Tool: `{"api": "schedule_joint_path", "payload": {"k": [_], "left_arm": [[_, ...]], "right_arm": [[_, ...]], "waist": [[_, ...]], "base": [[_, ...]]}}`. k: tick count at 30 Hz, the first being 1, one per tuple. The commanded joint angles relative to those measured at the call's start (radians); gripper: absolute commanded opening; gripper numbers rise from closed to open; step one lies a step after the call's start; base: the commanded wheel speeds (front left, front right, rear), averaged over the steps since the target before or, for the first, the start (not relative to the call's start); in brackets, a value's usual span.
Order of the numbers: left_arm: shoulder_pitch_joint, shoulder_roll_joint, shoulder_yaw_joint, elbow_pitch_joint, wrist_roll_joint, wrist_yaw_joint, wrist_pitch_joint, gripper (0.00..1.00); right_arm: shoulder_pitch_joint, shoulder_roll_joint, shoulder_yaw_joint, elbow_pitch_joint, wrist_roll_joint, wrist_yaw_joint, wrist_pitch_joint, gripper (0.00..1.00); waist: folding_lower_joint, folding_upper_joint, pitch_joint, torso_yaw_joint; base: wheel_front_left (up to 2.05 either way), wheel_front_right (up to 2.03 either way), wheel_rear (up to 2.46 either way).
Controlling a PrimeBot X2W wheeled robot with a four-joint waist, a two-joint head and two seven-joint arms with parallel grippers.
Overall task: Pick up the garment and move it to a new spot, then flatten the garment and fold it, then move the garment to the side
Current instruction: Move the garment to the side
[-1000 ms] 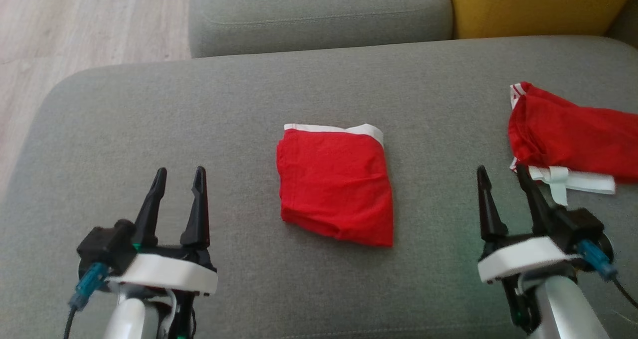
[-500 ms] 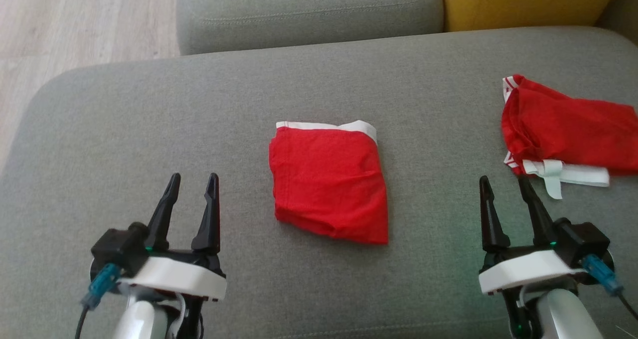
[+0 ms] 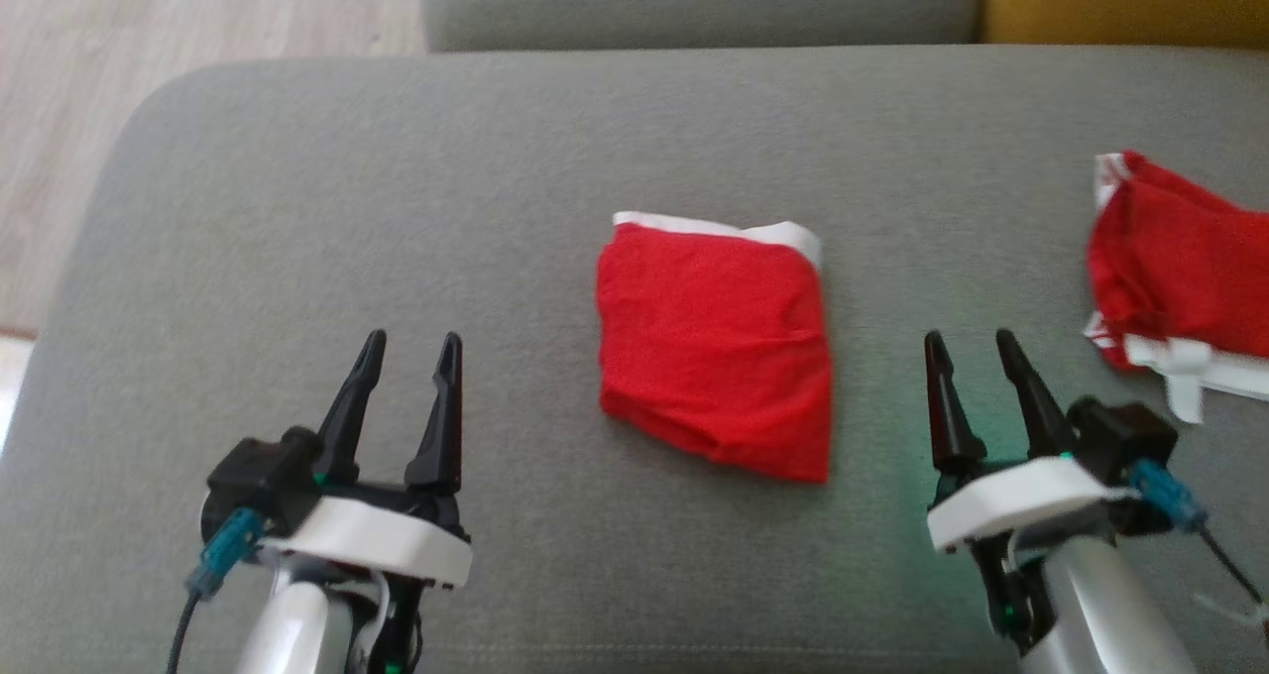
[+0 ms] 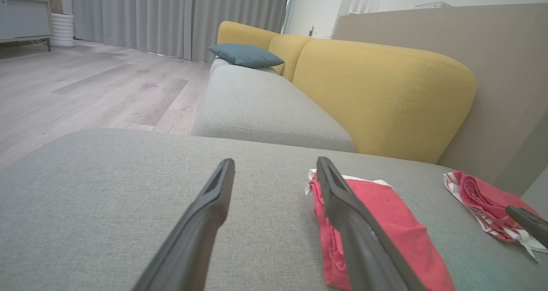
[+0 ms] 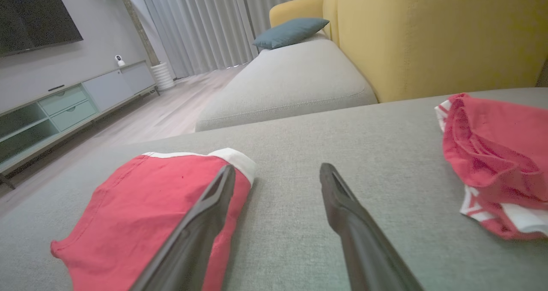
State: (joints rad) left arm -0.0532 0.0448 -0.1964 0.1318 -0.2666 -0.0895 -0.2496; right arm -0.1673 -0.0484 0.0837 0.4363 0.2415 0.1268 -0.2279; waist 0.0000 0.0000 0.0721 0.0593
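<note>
A red garment with a white waistband (image 3: pixel 714 347) lies folded flat in the middle of the grey sofa seat (image 3: pixel 397 208); it also shows in the left wrist view (image 4: pixel 381 222) and the right wrist view (image 5: pixel 141 201). A second red-and-white garment (image 3: pixel 1180 258) lies crumpled at the right (image 4: pixel 483 197) (image 5: pixel 492 154). My left gripper (image 3: pixel 411 347) (image 4: pixel 275 162) hovers open to the left of the folded garment. My right gripper (image 3: pixel 968 342) (image 5: pixel 277 167) hovers open between the two garments. Neither gripper holds or touches anything.
The seat's rounded edge drops to a wooden floor (image 3: pixel 149 40) on the left. Another grey seat cushion (image 3: pixel 694 0) and a yellow backrest (image 3: pixel 1120 0) lie beyond. A blue pillow (image 4: pixel 246 54) rests far along the sofa. A low TV cabinet (image 5: pixel 64 107) stands across the room.
The head camera has turned, shifting the whole picture right and up. Both garments lie as before. My right gripper has drifted a little toward the folded garment; both grippers stay open.
</note>
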Motion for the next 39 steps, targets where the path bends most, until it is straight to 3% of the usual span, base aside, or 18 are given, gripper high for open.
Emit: {"api": "schedule_joint_path", "payload": {"k": [1,13,24,25,26,27,33,39], "left_arm": [[-0.057,0.005,0.021,-0.033,0.001,-0.002,-0.012,1.00],[-0.085,0.005,-0.003,-0.017,0.000,-0.006,-0.012,1.00],[-0.099,0.005,-0.021,-0.012,0.002,-0.003,-0.012,1.00],[-0.100,0.005,-0.022,-0.012,0.002,-0.002,-0.012,1.00],[-0.101,0.005,-0.022,-0.012,0.003,-0.002,-0.012,1.00],[-0.103,0.005,-0.022,-0.011,0.003,-0.001,-0.012,1.00],[-0.100,0.005,-0.006,-0.010,0.011,0.002,-0.012,1.00],[-0.100,0.005,0.013,-0.015,0.015,-0.003,-0.012,1.00]], "right_arm": [[-0.056,-0.002,0.018,-0.005,0.007,0.004,0.005,1.00],[-0.168,-0.002,0.100,0.194,0.196,0.004,0.079,1.00],[-0.270,-0.002,0.147,0.423,0.214,0.004,0.086,1.00],[-0.278,-0.002,0.154,0.440,0.212,0.004,0.084,0.71],[-0.287,-0.002,0.160,0.456,0.203,0.004,0.078,0.16],[-0.297,-0.002,0.166,0.470,0.189,0.004,0.069,0.00],[-0.347,-0.002,0.166,0.525,0.069,0.004,0.005,0.00],[-0.393,-0.016,0.121,0.481,-0.129,0.004,-0.025,0.00]], "waist": [[0.0000,0.0000,0.031,0.038],[0.0000,0.0000,0.080,0.123],[0.0000,0.0000,0.109,0.161],[0.0000,0.0000,0.111,0.162],[0.0000,0.0000,0.114,0.162],[0.0000,0.0000,0.116,0.161],[0.0000,0.0000,0.109,0.126],[0.0000,0.0000,0.091,0.045]], "base": [[0.00,0.00,0.00],[0.00,0.00,0.00],[0.00,0.00,0.00],[0.00,0.00,0.00],[0.00,0.00,0.00],[0.00,0.00,0.00],[0.00,0.00,0.00],[0.00,0.00,0.00]]}}
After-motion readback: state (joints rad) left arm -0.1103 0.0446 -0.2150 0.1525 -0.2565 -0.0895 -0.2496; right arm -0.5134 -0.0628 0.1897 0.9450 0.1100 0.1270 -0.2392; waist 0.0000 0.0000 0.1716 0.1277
